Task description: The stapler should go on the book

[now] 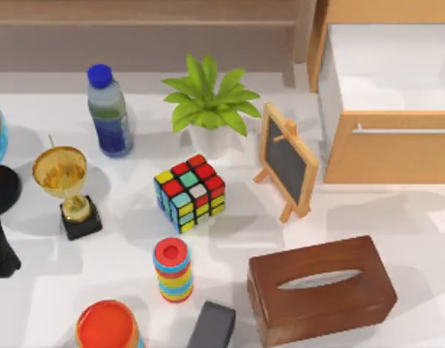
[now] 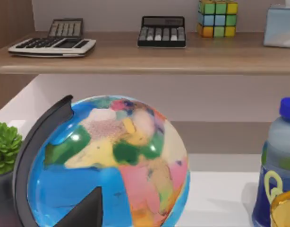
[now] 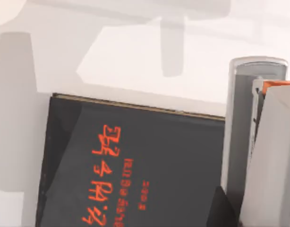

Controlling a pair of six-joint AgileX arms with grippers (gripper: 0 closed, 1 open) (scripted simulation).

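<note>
Our right wrist view has the grey stapler (image 3: 258, 142) over the black book (image 3: 135, 170) edge; whether our fingers grip it, can't tell. We'd centre it before lowering flat.

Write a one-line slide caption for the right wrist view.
Grey stapler over the right edge of a black book with red lettering on a white table.
</note>
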